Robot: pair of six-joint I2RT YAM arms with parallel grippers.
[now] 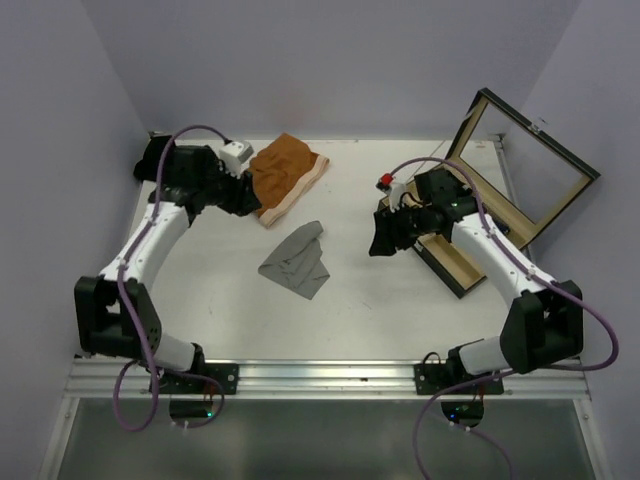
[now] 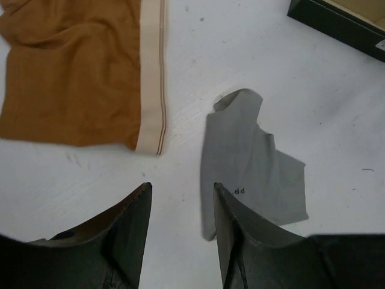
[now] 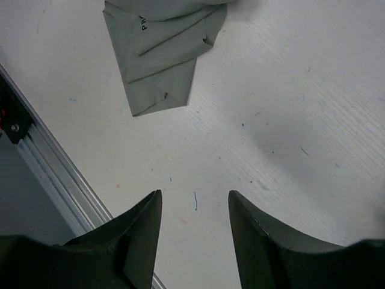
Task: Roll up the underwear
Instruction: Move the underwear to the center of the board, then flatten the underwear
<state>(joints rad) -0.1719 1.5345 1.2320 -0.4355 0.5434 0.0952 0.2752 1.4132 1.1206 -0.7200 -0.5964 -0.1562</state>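
Observation:
A rust-orange underwear point(image 1: 285, 172) with a cream waistband lies flat at the back of the table; it also shows in the left wrist view point(image 2: 72, 72). A light grey underwear point(image 1: 297, 260) lies crumpled at mid-table and shows in both wrist views point(image 2: 252, 162) point(image 3: 162, 54). My left gripper point(image 1: 250, 200) is open and empty, hovering just beside the orange one's near edge point(image 2: 181, 188). My right gripper point(image 1: 380, 240) is open and empty above bare table, right of the grey one point(image 3: 194, 195). A dark cloth point(image 1: 150, 158) sits at the far left, partly hidden by the left arm.
A wooden compartment box point(image 1: 452, 258) with its glass lid point(image 1: 525, 165) raised stands at the right, just behind the right gripper; its dark corner shows in the left wrist view point(image 2: 337, 24). An aluminium rail point(image 3: 48, 174) runs along the table's near edge.

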